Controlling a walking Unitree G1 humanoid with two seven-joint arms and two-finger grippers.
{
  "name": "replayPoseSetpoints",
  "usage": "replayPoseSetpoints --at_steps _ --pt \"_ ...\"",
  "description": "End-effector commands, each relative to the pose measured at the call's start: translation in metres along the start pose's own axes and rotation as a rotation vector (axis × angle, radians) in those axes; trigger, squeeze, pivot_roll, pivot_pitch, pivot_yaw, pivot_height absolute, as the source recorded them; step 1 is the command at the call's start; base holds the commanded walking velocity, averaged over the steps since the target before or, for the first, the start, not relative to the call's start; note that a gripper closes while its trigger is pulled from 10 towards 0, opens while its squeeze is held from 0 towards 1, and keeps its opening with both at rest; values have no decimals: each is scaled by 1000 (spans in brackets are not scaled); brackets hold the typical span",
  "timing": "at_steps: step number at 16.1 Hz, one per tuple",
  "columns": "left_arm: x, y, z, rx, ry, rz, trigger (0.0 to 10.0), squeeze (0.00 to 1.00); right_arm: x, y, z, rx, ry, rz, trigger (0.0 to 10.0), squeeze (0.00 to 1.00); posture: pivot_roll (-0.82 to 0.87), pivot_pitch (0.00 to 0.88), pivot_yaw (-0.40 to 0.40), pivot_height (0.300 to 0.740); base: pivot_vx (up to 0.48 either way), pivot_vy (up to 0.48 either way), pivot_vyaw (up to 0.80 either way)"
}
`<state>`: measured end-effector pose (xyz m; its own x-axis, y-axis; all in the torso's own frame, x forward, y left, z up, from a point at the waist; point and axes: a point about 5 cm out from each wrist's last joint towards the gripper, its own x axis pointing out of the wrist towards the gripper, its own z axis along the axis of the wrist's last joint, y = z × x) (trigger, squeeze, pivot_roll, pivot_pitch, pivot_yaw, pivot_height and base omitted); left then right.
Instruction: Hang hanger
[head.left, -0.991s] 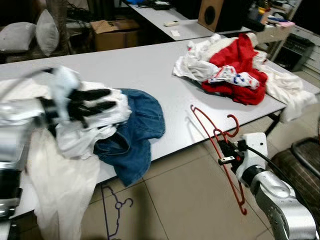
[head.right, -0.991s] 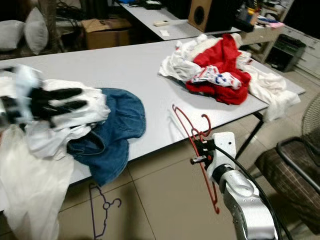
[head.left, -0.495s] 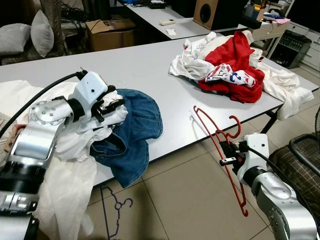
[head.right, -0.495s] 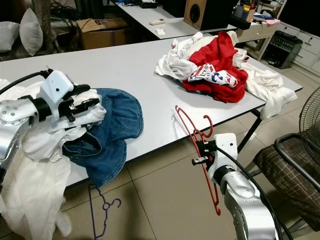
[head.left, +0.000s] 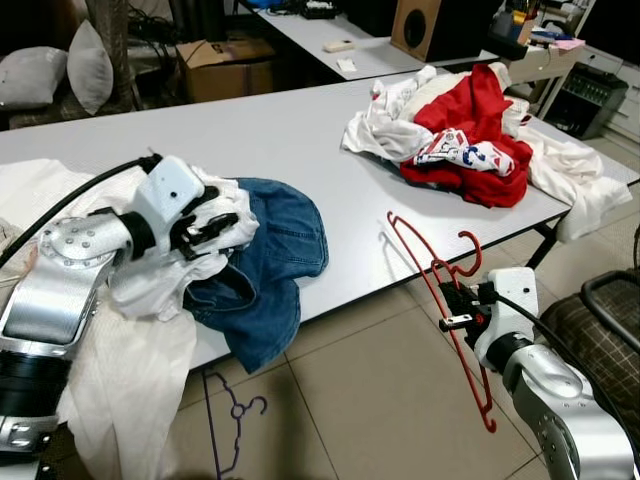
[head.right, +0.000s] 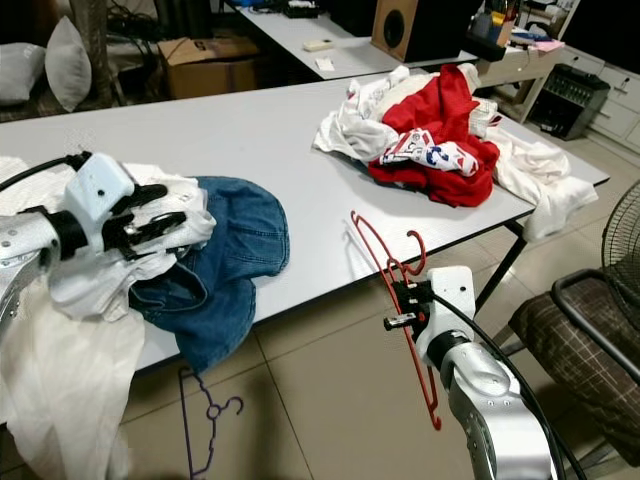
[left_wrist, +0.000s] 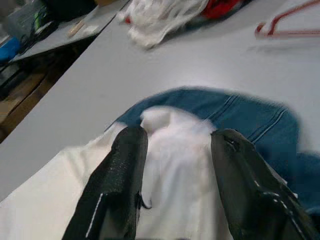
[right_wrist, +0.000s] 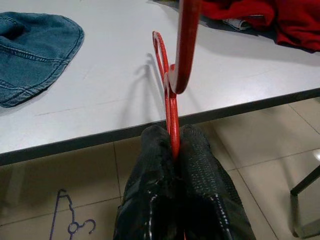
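Note:
My right gripper (head.left: 452, 306) is shut on a red hanger (head.left: 425, 262), holding it by its thin frame just off the table's front edge. The hook end rises beside the tabletop and the rest hangs toward the floor. In the right wrist view the black fingers (right_wrist: 155, 165) pinch the red wire (right_wrist: 171, 107). My left gripper (head.left: 218, 220) rests on a white garment (head.left: 150, 280) that spills over the table's left front edge. Its fingers (left_wrist: 122, 175) stand apart with a fold of white cloth (left_wrist: 175, 150) bulging between them.
A blue denim garment (head.left: 285, 240) lies beside the white one on the grey table (head.left: 250, 130). A heap of red and white clothes (head.left: 465, 130) covers the far right. A purple hanger (head.left: 235, 408) lies on the tiled floor. A dark chair (head.left: 600, 320) stands at right.
My left arm moved only slightly on the white garment beside the denim. My right gripper and the red hanger stayed where they were.

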<state>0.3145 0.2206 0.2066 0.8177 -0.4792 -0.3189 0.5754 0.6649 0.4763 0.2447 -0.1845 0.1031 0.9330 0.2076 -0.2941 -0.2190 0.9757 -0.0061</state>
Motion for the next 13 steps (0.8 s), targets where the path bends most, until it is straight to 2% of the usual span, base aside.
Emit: replayPoseSetpoints --at_steps 1,5,8,9,10,11,12,13 --pt "2 -1 -4 20 31 10 10000 0 1 -3 6 -19 -24 -9 10000 0 -62 0 -33 740 0 0 0" --pt "9 1 -14 39 93 59 10000 0 0 -3 6 -21 -29 -12 10000 0 -70 0 -27 740 0 0 0" --pt "11 5 -18 23 120 88 10000 0 -2 -3 6 -21 -29 -16 10000 0 -75 0 -21 740 0 0 0" --pt "10 6 -19 9 128 97 7608 0 -2 -3 5 -21 -29 -17 10000 0 -76 0 -21 740 0 0 0" --pt "10 6 -20 -2 134 104 4745 0 -2 -3 5 -22 -29 -16 10000 0 -76 0 -21 740 0 0 0" --pt "11 7 -21 -9 137 108 1451 0 -2 -3 5 -22 -30 -16 10000 0 -77 0 -22 740 0 0 0" --pt "11 8 -21 -9 139 112 0 0 -2 -3 6 -22 -30 -16 10000 0 -76 0 -23 740 0 0 0" --pt "11 8 -21 -13 136 113 0 0 -1 -3 6 -23 -30 -15 10000 0 -76 0 -23 740 0 0 0"
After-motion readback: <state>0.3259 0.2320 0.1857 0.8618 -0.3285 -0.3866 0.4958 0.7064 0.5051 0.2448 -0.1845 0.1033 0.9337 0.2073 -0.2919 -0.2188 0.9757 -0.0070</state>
